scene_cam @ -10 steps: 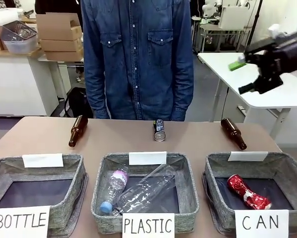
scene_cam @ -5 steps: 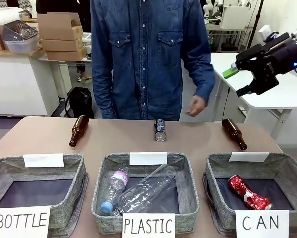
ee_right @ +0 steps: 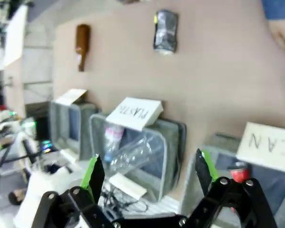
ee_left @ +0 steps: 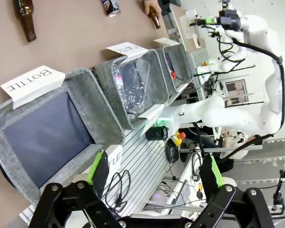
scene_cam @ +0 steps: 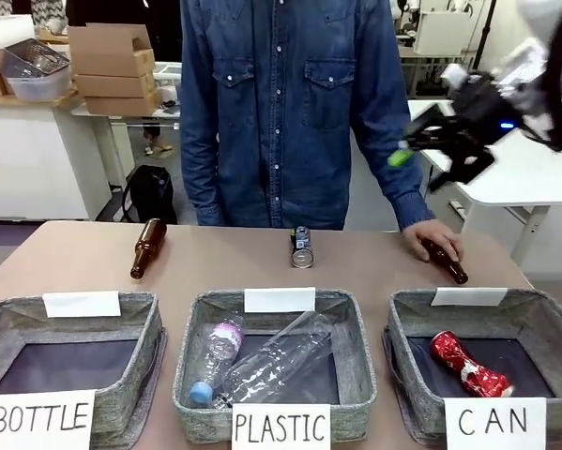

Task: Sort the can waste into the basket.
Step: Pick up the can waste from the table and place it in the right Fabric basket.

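Now: dark grey can [scene_cam: 302, 247] lies on its side at 12 o'clock of table [scene_cam: 224, 258]. Crushed red can [scene_cam: 468, 364] sits in CAN basket [scene_cam: 402, 328] at 4 o'clock.
Can likely light, thin-walled, slick; dents and rolls easily. Pinch across mid-body.
Can print too blurred to read.
Signs [scene_cam: 281, 427]: "BOTTLE", "PLASTIC", "CAN".
Right gripper [ee_right: 147, 171] wide, empty, aloft. Left gripper [ee_left: 154, 173] wide, empty.

One can [scene_cam: 470, 364] in right basket [scene_cam: 410, 309]; other can [scene_cam: 302, 247] on table [scene_cam: 65, 255] behind middle basket [scene_cam: 356, 339].
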